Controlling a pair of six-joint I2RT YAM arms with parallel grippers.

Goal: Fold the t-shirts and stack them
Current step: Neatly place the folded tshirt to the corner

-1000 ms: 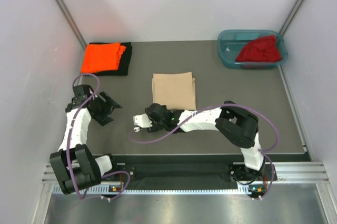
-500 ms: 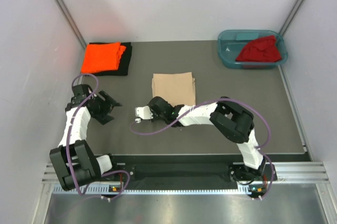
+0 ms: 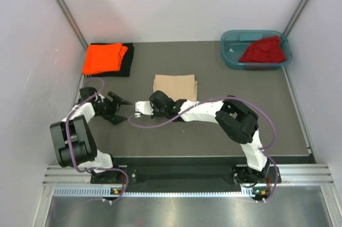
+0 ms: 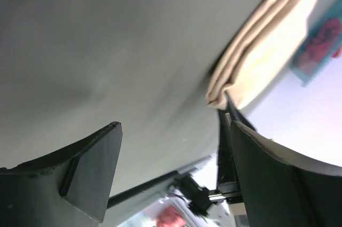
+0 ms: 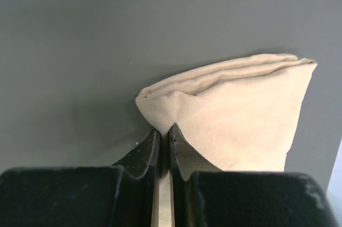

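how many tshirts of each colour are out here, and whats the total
orange t-shirt: 1
black t-shirt: 1
beige t-shirt: 1
dark red t-shirt: 1
total: 4

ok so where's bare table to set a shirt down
Bare: between the orange t-shirt and the teal tub at the back; right side in front of the tub. Crowded: left of the beige t-shirt, where the left gripper and right gripper sit.

Grey table (image 3: 160,59) bears beige t-shirt (image 3: 175,84), black t-shirt (image 3: 130,57), teal tub (image 3: 228,56).
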